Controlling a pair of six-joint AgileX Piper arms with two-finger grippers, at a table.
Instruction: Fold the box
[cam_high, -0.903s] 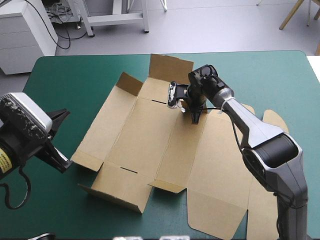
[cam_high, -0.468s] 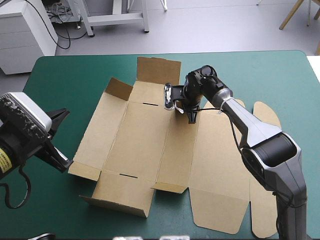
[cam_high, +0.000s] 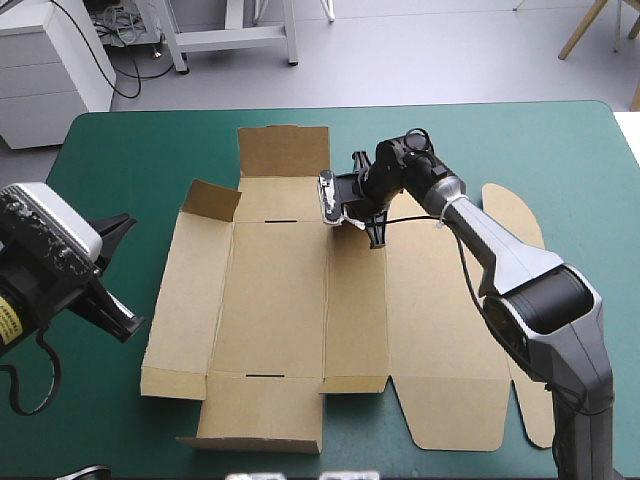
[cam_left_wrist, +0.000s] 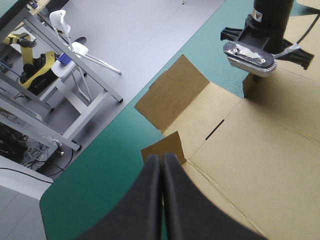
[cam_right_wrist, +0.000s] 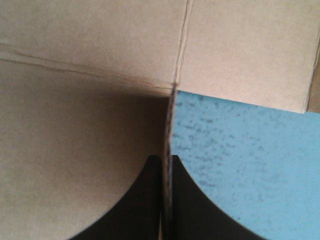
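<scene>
In the high view the box (cam_high: 280, 300) lies spread almost flat in the middle of the teal-green cover (cam_high: 130, 150). The flap along its near edge and a small corner flap (cam_high: 212, 200) at its far left stand up, and the far panel (cam_high: 285, 150) beside it seems a little raised. The right gripper (cam_high: 377, 238) points down at the far edge of the board, near the middle of that edge, and pinches a short flap there.

In the left wrist view the left gripper (cam_left_wrist: 162, 157) has its two black fingers pressed together in one arch, holding nothing. It hangs above the cover just outside the box's left part. The corner flap (cam_left_wrist: 165, 146) is directly ahead of it and the far panel (cam_left_wrist: 172, 95) is beyond. The right gripper (cam_left_wrist: 251, 86) shows farther off, at its flap.

In the right wrist view the right gripper (cam_right_wrist: 166, 159) is all but closed, with a thin edge of brown board upright between the fingers. Flat board lies on one side and bare cover on the other.

I judge the risks as follows. The sheet is held at one small flap only, so a pull may drag the whole box across the smooth cover instead of bending a crease. The flap may also slip out or tear at its root, because the grip covers very little board. The left gripper, being off the board, cannot press the sheet down to prevent this.
</scene>
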